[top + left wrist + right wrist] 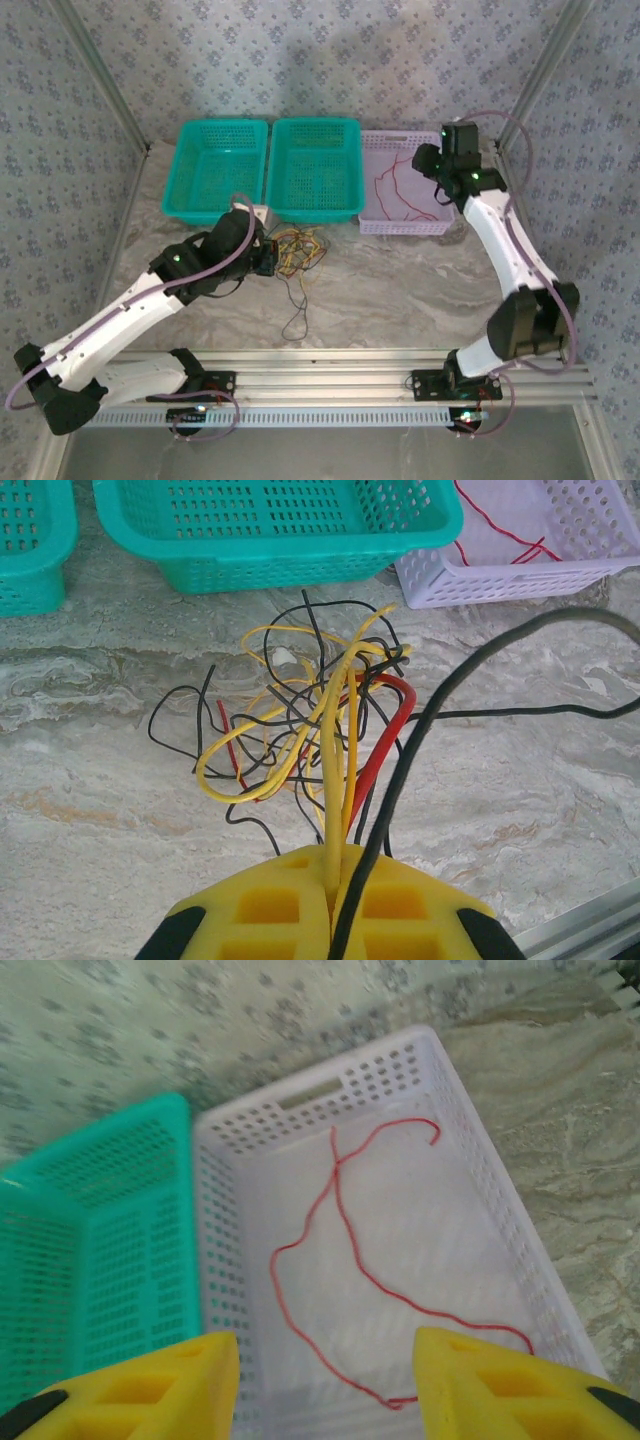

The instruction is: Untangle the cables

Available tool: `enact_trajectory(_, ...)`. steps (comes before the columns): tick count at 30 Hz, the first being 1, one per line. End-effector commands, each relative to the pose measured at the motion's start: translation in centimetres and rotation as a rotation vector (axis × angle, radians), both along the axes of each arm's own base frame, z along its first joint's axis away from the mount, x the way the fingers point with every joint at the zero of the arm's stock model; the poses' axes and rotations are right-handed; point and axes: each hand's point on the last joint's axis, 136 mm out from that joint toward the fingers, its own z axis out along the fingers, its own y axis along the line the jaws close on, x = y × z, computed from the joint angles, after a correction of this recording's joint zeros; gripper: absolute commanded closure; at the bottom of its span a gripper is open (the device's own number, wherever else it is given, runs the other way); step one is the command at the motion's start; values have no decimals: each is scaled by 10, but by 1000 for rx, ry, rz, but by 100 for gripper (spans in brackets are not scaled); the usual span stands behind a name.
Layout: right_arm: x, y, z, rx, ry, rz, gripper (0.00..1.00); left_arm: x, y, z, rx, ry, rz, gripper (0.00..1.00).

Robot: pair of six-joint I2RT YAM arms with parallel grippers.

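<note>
1. A marble-patterned grey tabletop [400, 290] is seen from above, with two white robot arms bolted at its near edge.
2. A tangled bundle of thin yellow, black and red cables [300, 248] lies on the table left of centre, just in front of the baskets.
3. One thin black strand [295, 318] trails out of the bundle toward the near edge and ends in a small loop.
4. The left gripper [268, 258] sits at the bundle's left side. In the left wrist view, its yellow foam fingers [280, 900] are pressed together, pinching several yellow strands.
5. From that gripper [332, 865], the yellow strands run out into the heap [300, 710], beside a thicker red loop and thin black loops.
6. Three perforated plastic baskets stand in a row at the back: a teal basket [215, 125] on the left, a second teal basket [315, 122] touching it, and a pale lilac basket [400, 228] on the right.
7. A single thin red cable [343, 1210] lies loosely curled on the lilac basket's floor, apart from the bundle.
8. The right gripper [320, 1350] hangs over the lilac basket, its yellow fingers spread apart with nothing between them.
</note>
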Motion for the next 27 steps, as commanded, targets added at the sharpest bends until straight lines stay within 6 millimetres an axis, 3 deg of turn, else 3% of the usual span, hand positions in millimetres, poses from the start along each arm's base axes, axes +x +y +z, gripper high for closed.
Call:
enact_trajectory(1, -17, 37, 8, 90, -41, 146, 46, 0, -4, 14, -62, -38, 2, 100)
enact_trajectory(4, -44, 101, 8, 200, -54, 412, 45, 0, -14, 24, -126, -57, -26, 100)
enact_trajectory(7, -85, 158, -16, 286, -57, 650, 44, -1, -15, 30, -152, -72, -35, 100)
enact_trajectory(15, -158, 248, -74, 195, -76, 980, 48, -3, -14, 25, -156, -58, -32, 100)
enact_trajectory(18, -167, 256, -91, 127, -84, 987, 49, -5, -14, 26, -168, -58, -32, 100)
enact_trajectory(21, -161, 247, -110, 51, -82, 937, 49, -6, -12, 27, -174, -60, -28, 100)
enact_trajectory(27, -148, 241, -128, -26, -105, 876, 49, -7, -12, 26, -177, -58, -27, 100)
